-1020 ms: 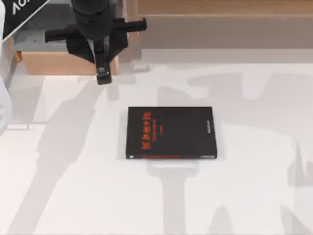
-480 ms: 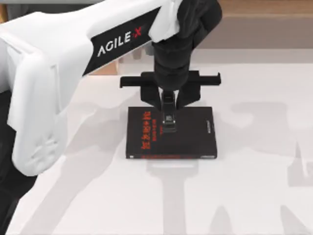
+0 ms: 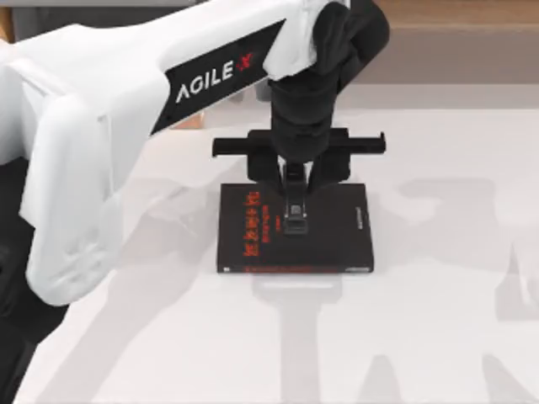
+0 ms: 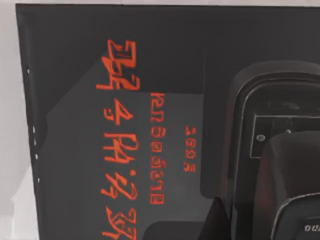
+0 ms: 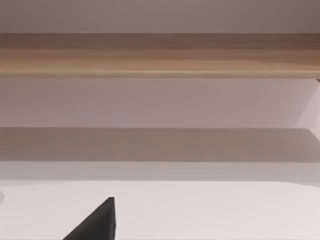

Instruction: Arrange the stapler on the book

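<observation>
Holding the stapler (image 3: pixel 295 210) clamped in my left gripper (image 3: pixel 294 187), I see its long axis running straight out from the jaws, directly above the middle of the book (image 3: pixel 333 231), contact uncertain.

Matt book (image 3: pixel 328 240) cover (red lettering)

A pale white worktop (image 3: pixel 421 337) spreads across the top view, crossed by soft grey shadows. Along its far edge runs a light wooden rail (image 3: pixel 455 13), seen again as a horizontal band (image 5: pixel 160 55) in the right wrist view.
</observation>
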{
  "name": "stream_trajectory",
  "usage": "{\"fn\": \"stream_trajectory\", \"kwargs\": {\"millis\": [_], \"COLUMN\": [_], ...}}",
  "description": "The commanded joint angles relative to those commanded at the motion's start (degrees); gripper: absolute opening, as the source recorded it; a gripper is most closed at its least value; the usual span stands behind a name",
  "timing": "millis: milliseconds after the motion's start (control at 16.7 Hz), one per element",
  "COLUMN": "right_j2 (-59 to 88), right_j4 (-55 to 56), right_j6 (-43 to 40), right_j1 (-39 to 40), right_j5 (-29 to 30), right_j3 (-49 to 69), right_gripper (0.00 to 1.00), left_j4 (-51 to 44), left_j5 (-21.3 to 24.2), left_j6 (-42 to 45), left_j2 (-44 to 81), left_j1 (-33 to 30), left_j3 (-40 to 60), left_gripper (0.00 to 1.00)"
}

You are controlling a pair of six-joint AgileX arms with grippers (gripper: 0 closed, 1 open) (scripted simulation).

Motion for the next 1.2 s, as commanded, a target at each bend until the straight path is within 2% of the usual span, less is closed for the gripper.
{"fn": "stream_trajectory", "kwargs": {"millis": [300,540,1200], "right_j2": [0.00,0.00,0.00], "right_j4": [0.00,0.00,0.00], "right_j6": [0.00,0.00,0.00], "right_j1": [0.00,0.00,0.00], "right_j5": [0.00,0.00,0.00], "right_j3": [0.00,0.00,0.00], "right_gripper": [1.00,1.00,1.00], "left_j4": [5.25,5.93,5.93], "left_j5": [0.03,0.03,0.03], "left_j6": [0.12,0.13,0.13], "left_j2": [1.02,1.15,1.15], "left_j1": [0.01,0.01,0.01], "left_j3": [-4.41,-4.97,-4.97], "left_gripper": [0.00,0.00,0.83]}}
